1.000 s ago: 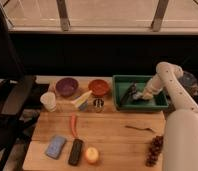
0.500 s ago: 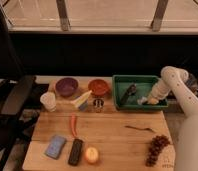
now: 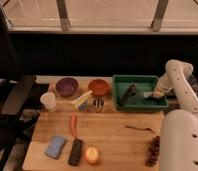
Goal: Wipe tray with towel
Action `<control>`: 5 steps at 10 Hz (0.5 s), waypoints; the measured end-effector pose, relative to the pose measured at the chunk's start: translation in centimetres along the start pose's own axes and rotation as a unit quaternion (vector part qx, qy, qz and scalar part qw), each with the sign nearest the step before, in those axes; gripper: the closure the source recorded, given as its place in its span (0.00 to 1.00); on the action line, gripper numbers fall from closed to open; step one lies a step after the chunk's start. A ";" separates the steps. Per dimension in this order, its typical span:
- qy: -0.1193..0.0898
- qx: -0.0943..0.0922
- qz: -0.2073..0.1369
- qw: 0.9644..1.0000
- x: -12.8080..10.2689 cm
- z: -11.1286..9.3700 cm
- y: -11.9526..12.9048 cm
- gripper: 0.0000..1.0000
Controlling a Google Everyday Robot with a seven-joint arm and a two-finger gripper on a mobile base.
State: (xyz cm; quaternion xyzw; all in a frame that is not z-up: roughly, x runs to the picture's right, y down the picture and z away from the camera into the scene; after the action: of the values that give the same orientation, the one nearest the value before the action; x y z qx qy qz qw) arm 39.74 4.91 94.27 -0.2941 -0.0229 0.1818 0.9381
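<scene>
The green tray [image 3: 138,78] stands at the back right of the wooden table. My gripper [image 3: 153,94] is at the end of the white arm [image 3: 175,75], low inside the tray by its right wall. A small pale patch, the towel [image 3: 147,94], lies on the tray floor right at the gripper's tip. The gripper holds it. A dark elongated object [image 3: 129,93] lies in the left part of the tray, left of the gripper.
Left of the tray are an orange bowl [image 3: 98,86], a purple bowl [image 3: 66,86], a white cup [image 3: 48,101] and a small can [image 3: 97,104]. In front lie a carrot [image 3: 73,125], a blue sponge [image 3: 55,146], a black bar [image 3: 75,151], an orange fruit [image 3: 92,155] and grapes [image 3: 153,149].
The gripper has moved right across the tray, from its middle to near the right wall. The pale cloth went with it. The dark object stayed in place.
</scene>
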 end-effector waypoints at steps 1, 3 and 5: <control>-0.005 -0.002 -0.004 1.000 -0.6 0.2 0.0 1.00; -0.024 -0.008 -0.021 0.999 -3.2 0.9 1.3 1.00; -0.047 -0.021 -0.044 0.998 -6.3 1.4 3.5 1.00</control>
State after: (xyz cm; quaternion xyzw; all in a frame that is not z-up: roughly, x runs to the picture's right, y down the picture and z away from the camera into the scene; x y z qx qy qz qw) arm 32.53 6.09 93.90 -0.3041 -0.0833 0.1532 0.9366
